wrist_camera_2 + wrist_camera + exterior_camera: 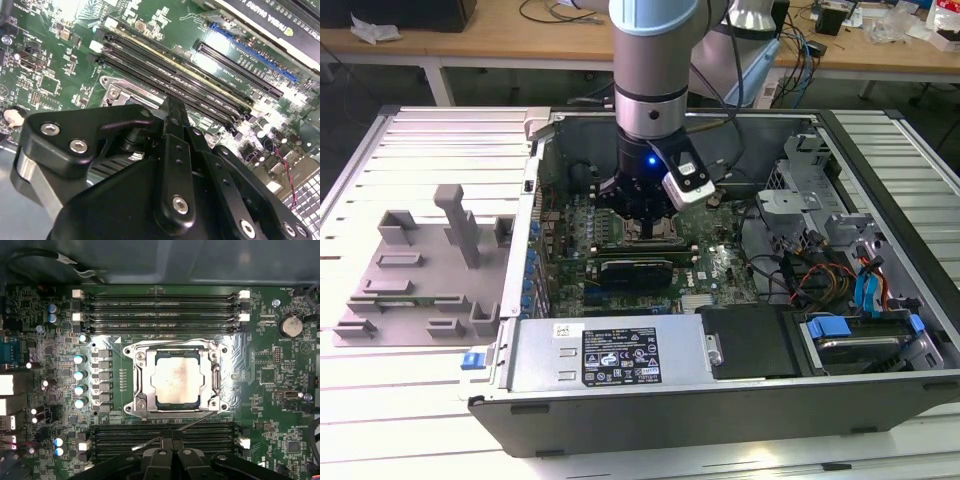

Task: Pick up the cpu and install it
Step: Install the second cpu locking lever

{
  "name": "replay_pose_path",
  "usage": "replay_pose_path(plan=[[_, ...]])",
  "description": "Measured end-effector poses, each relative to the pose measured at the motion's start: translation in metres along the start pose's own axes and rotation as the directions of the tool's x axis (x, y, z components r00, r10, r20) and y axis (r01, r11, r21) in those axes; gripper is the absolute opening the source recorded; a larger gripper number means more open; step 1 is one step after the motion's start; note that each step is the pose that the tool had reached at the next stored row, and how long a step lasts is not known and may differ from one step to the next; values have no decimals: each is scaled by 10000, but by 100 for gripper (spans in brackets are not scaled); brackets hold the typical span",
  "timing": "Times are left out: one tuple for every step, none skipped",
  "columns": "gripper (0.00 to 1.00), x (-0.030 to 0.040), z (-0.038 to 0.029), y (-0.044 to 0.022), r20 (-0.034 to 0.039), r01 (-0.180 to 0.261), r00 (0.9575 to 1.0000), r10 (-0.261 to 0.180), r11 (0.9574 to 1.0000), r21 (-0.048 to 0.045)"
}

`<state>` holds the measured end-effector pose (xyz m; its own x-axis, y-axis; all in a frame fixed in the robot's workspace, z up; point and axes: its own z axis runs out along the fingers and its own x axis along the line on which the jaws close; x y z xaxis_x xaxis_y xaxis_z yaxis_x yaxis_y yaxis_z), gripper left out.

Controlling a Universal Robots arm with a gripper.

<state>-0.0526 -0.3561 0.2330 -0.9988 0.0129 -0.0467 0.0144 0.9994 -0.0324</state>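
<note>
The cpu (177, 377), a square chip with a dull silver top, lies flat inside the metal-framed socket (136, 385) on the green motherboard (280, 390). A thin metal lever (195, 422) runs slanted along the socket's side nearest my gripper. My gripper (172, 441) hovers beside that side of the socket, apart from the chip, its black fingers (172, 112) pressed together with nothing between them. In the exterior view my gripper (645, 225) reaches down into the middle of the open computer case (650, 420), hiding the socket there.
Long black memory slots (160, 307) flank the socket on two sides. A graphics card (635, 270) sits close to the gripper. The power supply (605, 355), drive bays (865, 340) and loose cables (810, 275) crowd the case. A grey moulded fixture (420, 265) lies at the exterior view's left.
</note>
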Motion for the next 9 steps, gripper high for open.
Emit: replay_pose_path(plan=[[11,1,4,-2,2,67,10000,-67,10000,-5],[11,1,8,-3,6,174,9998,-174,9998,-9],[11,1,15,-4,14,370,9993,-370,9993,-17],[11,2,24,-5,26,647,9979,-647,9979,-30],[11,14,38,-6,35,862,9963,-861,9963,-43],[11,38,50,-6,38,923,9957,-923,9957,-54],[11,56,57,-6,40,960,9954,-960,9954,-63],[11,57,57,-6,39,970,9953,-970,9953,-63],[11,57,57,-6,40,971,9953,-970,9953,-64]])
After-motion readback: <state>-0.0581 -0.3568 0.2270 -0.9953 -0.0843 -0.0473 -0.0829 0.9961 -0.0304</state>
